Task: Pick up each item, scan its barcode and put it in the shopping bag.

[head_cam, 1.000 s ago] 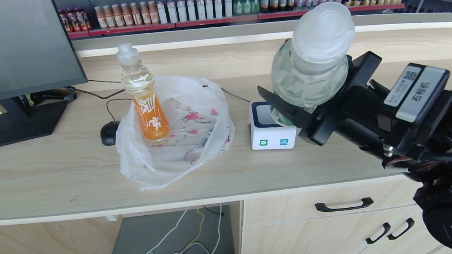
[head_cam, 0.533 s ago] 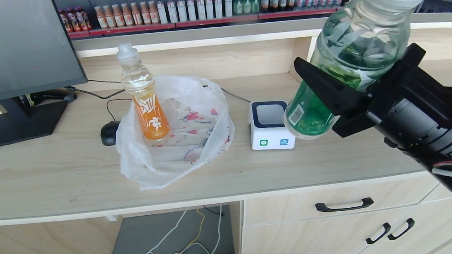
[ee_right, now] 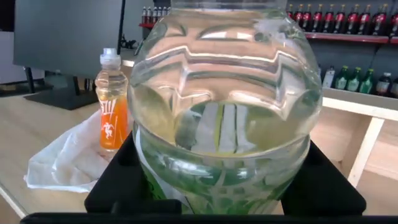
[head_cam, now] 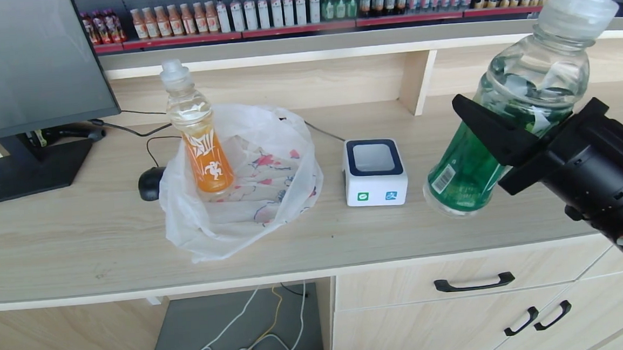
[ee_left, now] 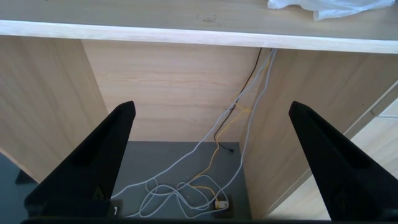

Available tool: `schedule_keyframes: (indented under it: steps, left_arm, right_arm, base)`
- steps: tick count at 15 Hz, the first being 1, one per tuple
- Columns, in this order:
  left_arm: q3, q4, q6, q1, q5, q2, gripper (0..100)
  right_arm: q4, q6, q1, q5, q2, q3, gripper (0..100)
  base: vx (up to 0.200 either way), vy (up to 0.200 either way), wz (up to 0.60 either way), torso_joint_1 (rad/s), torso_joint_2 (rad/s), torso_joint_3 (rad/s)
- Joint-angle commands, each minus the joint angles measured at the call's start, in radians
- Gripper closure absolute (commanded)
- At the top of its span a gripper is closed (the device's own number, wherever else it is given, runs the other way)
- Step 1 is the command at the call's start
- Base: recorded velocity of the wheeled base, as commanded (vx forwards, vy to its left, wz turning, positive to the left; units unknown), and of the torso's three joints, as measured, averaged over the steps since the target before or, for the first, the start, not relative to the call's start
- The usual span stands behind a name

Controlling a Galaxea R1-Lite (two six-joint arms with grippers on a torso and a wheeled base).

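Counter [head_cam: 77, 238]: shopping bag [head_cam: 269, 199] centre, drink bottle [head_cam: 201, 144] upright inside. Mouse [head_cam: 150, 185] at bag's left, monitor [head_cam: 23, 63] farther left. Scanner [head_cam: 374, 174] right of bag; second bottle [head_cam: 503, 125] right of scanner.

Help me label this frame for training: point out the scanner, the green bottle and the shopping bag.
scanner [head_cam: 374, 158], head view, on its dark top window.
green bottle [head_cam: 470, 168], head view, on the green label.
shopping bag [head_cam: 298, 181], head view, on the wall nearest the scanner.
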Motion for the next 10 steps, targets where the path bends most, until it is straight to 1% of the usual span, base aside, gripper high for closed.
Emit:
schedule_keyframes:
  steps: [1,2,4,6,8,10]
  left_arm:
    - [0.000,0.001,-0.001,0.000,0.000,0.000,0]
    - [0.000,0.001,0.001,0.002,0.000,0.000,0]
    - [0.000,0.001,-0.001,0.000,0.000,0.000,0]
    - [0.000,0.001,0.001,0.000,0.000,0.000,0]
    - [0.000,0.001,-0.001,0.000,0.000,0.000,0]
    - [0.000,0.001,-0.004,0.002,0.000,0.000,0]
  right_arm:
    - [-0.002,0.002,-0.016,-0.001,-0.006,0.027,100]
    - [-0.002,0.003,-0.016,-0.001,-0.011,0.062,100]
    - [-0.002,0.029,-0.027,-0.001,-0.009,0.068,100]
    - [-0.002,0.034,-0.116,-0.001,0.005,0.059,100]
    - [-0.002,0.034,-0.173,-0.001,-0.011,0.060,100]
    - [-0.002,0.032,-0.180,-0.001,-0.018,0.070,100]
  base:
    - [0.000,0.000,0.00,0.000,0.00,0.000]
    - [0.000,0.000,0.00,0.000,0.00,0.000]
    - [0.000,0.000,0.00,0.000,0.00,0.000]
    - [0.000,0.000,0.00,0.000,0.00,0.000]
    - [0.000,0.000,0.00,0.000,0.00,0.000]
    - [0.000,0.200,0.00,0.002,0.00,0.002]
